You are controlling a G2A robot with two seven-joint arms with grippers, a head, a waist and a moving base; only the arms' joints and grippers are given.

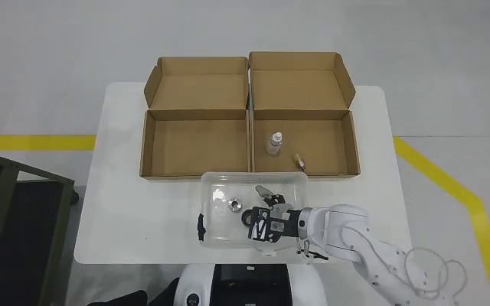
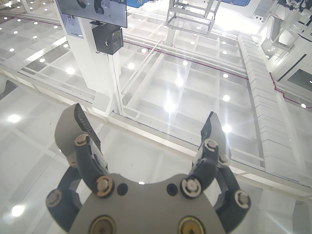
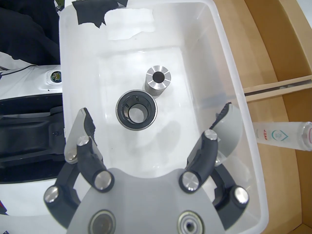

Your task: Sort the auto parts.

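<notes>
The right gripper (image 3: pixel 156 110), fingers open, hung over the clear bin (image 3: pixel 229 49) at the desk's (image 1: pixel 122 191) 6 o'clock edge. Inside lay a bearing (image 3: pixel 121 113), with a steel sleeve (image 3: pixel 152 83) at its 10 o'clock. The left gripper's (image 2: pixel 145 112) fingers were open too.

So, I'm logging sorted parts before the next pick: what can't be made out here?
- Small brass part in the right cardboard box, top view: too small to identify.
- Bottle, right wrist view: cut off by the picture's edge.
- Black ring, top view: partly hidden by the right gripper.
- Table under the left gripper: left wrist view faces the ceiling.
</notes>
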